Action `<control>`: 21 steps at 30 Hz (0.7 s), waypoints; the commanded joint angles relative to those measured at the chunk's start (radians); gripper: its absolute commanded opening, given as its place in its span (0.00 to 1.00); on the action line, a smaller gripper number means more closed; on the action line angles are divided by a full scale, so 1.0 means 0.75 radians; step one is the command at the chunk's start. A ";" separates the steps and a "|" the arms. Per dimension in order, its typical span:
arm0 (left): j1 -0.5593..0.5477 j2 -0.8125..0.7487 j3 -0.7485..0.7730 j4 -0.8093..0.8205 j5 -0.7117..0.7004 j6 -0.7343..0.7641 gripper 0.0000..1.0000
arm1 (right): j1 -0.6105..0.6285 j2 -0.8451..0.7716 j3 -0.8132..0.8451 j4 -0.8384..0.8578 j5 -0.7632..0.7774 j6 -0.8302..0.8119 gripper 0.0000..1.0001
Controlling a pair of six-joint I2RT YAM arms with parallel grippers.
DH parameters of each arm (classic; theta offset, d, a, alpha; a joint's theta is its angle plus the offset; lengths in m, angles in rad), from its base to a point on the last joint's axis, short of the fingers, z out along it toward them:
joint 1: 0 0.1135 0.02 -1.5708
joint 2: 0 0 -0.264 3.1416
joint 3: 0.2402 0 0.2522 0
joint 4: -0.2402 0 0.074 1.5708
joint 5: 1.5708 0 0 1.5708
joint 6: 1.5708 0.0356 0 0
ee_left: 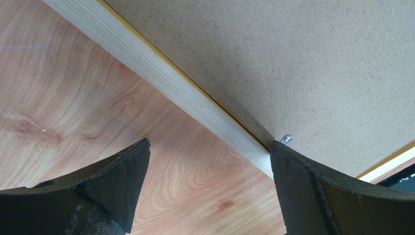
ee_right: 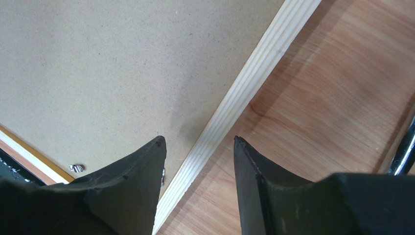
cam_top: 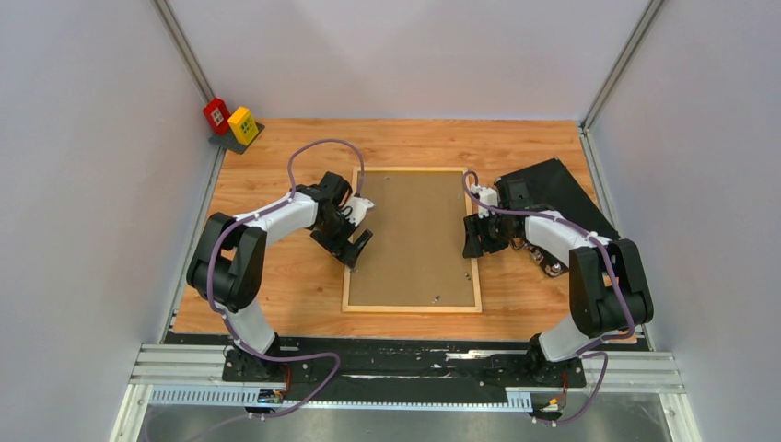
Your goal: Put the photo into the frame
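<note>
I am working with two arms over one table (cam_top: 276,285). One frame (cam_top: 412,308) is lying flat in the middle of it, light wood back facing up, with one brown panel (cam_top: 414,230) sitting inside its rails. The photo is not showing in any view, so I cannot tell where it is.

My left gripper (cam_top: 355,235) is hanging over the frame's left rail (ee_left: 161,73) with its two fingers spread wide and pinching nothing: one finger (ee_left: 117,181) is standing over bare table, the other (ee_left: 313,191) over the panel (ee_left: 293,58). One small metal clip (ee_left: 287,139) is peeking out just beside that second finger.

My right gripper (cam_top: 477,241) is straddling the right rail (ee_right: 244,88) with its fingers partly spread. One is over the panel (ee_right: 98,63) and one over the table, and neither is touching the rail as far as I can see. One clip (ee_right: 77,168) is showing near the panel's edge there.

One black case (cam_top: 553,189) is lying behind my right arm. Two blocks, one red (cam_top: 216,113) and one yellow (cam_top: 243,124), are standing side by side in the far left corner.
</note>
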 commanded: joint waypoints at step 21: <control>-0.012 -0.115 0.005 -0.099 0.103 0.067 1.00 | 0.001 -0.019 0.018 0.038 0.017 -0.010 0.52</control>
